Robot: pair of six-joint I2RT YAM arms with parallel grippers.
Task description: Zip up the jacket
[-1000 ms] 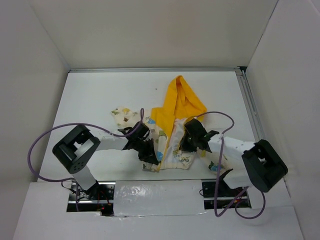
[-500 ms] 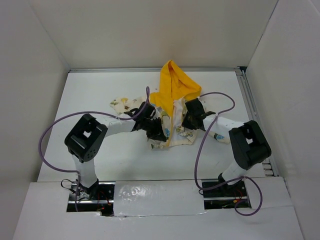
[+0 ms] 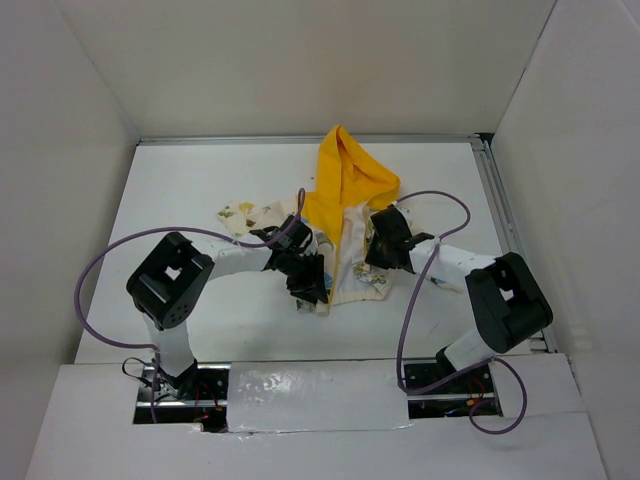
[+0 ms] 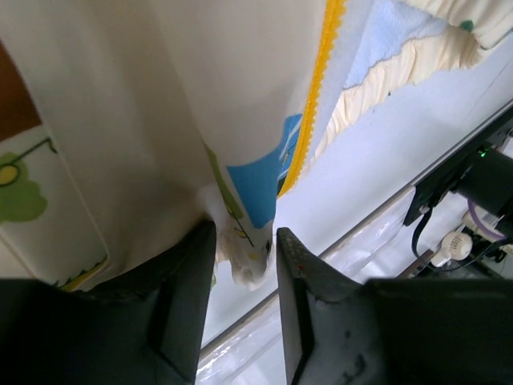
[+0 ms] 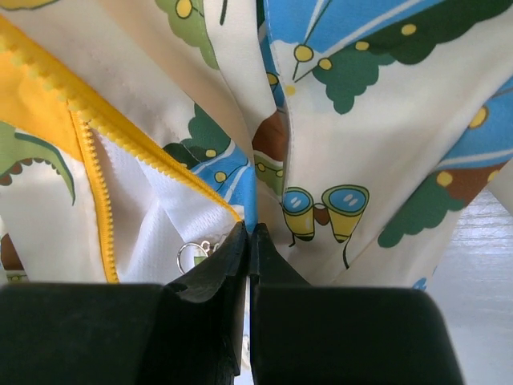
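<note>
Top external: small cream-white printed fabric jacket with yellow hood (image 3: 352, 283) lies mid white table (image 3: 180, 190), between both arms. Left gripper (image 3: 306, 282): fingers partly open around a front fold. Right gripper (image 3: 386, 248): fingers pressed together on fabric beside yellow zipper strip (image 5: 100, 200).

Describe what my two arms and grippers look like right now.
The left arm and right arm: white links, bulky black joint housings, a purple cable looping along each. The left gripper and right gripper: plain matte black fingers, no markings visible.
</note>
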